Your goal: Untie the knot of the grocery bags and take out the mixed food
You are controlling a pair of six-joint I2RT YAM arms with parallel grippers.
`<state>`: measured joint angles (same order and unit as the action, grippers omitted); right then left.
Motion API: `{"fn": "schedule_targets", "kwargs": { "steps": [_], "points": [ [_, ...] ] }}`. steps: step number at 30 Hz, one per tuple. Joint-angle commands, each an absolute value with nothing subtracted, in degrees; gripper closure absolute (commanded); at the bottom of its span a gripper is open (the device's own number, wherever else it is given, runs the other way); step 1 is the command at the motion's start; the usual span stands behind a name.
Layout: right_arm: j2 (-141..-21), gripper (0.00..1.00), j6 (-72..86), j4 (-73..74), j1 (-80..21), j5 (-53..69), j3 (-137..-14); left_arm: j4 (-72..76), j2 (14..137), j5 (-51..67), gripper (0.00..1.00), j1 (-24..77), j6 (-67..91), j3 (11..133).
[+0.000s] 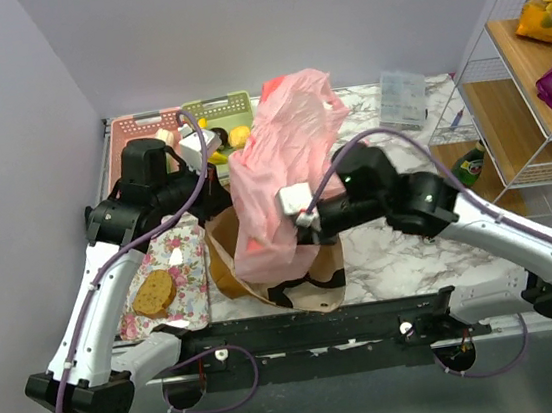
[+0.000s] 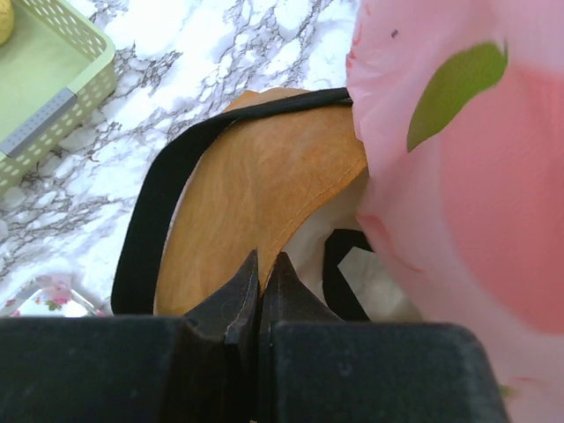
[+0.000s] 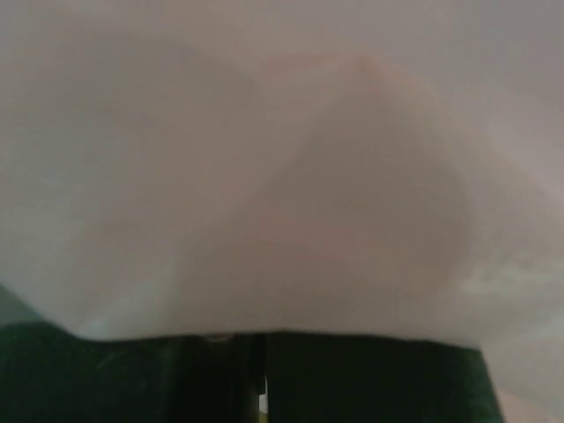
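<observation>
Hold the pink plastic bag (image 1: pixel 285 155) upright above the mustard-yellow tote (image 1: pixel 225 263), taut enough to expose the knot, not visible from here. Pull fast, at the risk of tearing the thin film. Pin down the tote near its black handle (image 2: pixel 145 229) to stop it rising with the bag.

Reaches in from the right of the tote with the right arm, elbow low, wrist turned toward the bag. Bends the left arm over the tote's left side, wrist pointing down.

Pinches the bag's side, seemingly, with the right gripper (image 1: pixel 303 220), jaws closed on film. Rests the left gripper (image 2: pixel 260 261), closed too, against the tote's rim; impossible to tell a true grip from mere contact.

Look for the green shape (image 2: pixel 454 88) on the bag above the tote: probably a printed leaf.
</observation>
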<state>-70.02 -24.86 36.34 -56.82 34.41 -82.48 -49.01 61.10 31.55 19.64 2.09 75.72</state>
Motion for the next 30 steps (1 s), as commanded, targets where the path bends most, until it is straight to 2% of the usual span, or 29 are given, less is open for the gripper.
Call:
{"fn": "schedule_targets", "kwargs": {
  "steps": [1, 4, 9, 15, 18, 21, 22, 23, 25, 30],
  "points": [
    [-73.37, 0.99, -40.39, 37.08, -62.33, 5.65, -79.73, -48.84, 61.03, 37.35, 1.00, 16.64, 4.74, 77.68],
    [-77.46, 0.99, -44.56, 40.40, -63.70, 0.32, -79.53, -48.42, 60.00, 39.82, 1.00, 14.36, 5.46, 76.00],
    [-83.19, 0.99, -47.62, 42.94, -64.89, -7.01, -72.19, -47.37, 60.06, 43.57, 1.00, 11.88, 6.86, 74.27],
    [-91.50, 0.98, -44.74, 51.62, -64.86, -5.10, -71.90, -47.87, 61.88, 44.25, 1.00, 10.22, 5.73, 74.96],
    [-95.02, 0.82, -43.22, 55.17, -64.88, -5.48, -75.32, -48.68, 63.49, 43.58, 1.00, 10.11, 5.36, 75.47],
    [-94.57, 0.44, -41.44, 57.33, -64.92, -4.00, -82.76, -50.01, 65.15, 43.21, 1.00, 10.02, 4.81, 76.27],
    [-93.72, 0.33, -41.39, 58.69, -64.91, -2.11, -86.75, -50.39, 65.53, 43.11, 1.00, 10.02, 4.61, 76.50],
    [-92.90, 0.28, -40.97, 58.99, -64.96, -0.45, -90.31, -50.57, 65.96, 43.03, 1.00, 10.02, 4.67, 76.63],
    [-90.38, 0.21, -40.91, 59.21, -64.91, 5.30, -95.15, -50.21, 66.43, 42.98, 1.00, 10.02, 4.91, 76.63],
    [-85.73, 0.18, -46.55, 62.28, -64.94, 12.72, -98.85, -49.70, 68.30, 43.19, 1.00, 10.02, 6.09, 77.74]
  ]
}}
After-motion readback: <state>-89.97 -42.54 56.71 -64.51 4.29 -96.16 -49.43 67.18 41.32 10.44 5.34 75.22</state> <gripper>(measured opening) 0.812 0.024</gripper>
